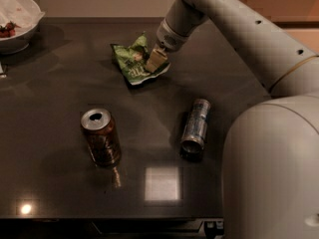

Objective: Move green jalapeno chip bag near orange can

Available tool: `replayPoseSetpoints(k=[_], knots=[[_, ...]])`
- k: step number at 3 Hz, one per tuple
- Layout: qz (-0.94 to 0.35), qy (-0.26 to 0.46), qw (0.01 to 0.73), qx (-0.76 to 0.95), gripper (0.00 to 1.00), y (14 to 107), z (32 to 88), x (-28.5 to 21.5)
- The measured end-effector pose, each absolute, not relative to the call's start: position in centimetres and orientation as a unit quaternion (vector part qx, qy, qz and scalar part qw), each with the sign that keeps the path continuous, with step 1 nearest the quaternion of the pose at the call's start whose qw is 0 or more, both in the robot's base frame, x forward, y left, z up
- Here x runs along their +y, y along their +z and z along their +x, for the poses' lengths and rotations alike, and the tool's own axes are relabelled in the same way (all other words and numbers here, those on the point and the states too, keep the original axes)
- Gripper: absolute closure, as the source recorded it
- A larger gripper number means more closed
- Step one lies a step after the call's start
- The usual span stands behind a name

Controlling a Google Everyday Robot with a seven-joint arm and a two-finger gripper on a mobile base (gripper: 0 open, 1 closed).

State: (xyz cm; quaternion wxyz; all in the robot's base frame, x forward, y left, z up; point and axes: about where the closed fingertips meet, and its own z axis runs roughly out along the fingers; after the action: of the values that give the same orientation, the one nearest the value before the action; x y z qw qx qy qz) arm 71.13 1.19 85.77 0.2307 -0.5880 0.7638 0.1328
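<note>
You were at the grasping step, with the gripper (pixel 156 62) down on the green jalapeno chip bag (pixel 132 63), well apart from the orange can (pixel 101 137); I could not tell if it was closed, and the next move probably needed a firm hold.

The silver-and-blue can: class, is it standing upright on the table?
No, the silver-and-blue can lies on its side, apart from the upright orange can, while the gripper is at the green jalapeno chip bag.
</note>
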Motion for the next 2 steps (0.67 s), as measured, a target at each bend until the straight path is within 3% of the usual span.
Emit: replayPoseSetpoints(k=[1, 2], knots=[[-0.609, 0.151, 0.225, 0.745, 1.00, 86.9, 67.4, 1.2], [-0.635, 0.165, 0.223, 0.721, 1.00, 87.6, 63.5, 0.4]])
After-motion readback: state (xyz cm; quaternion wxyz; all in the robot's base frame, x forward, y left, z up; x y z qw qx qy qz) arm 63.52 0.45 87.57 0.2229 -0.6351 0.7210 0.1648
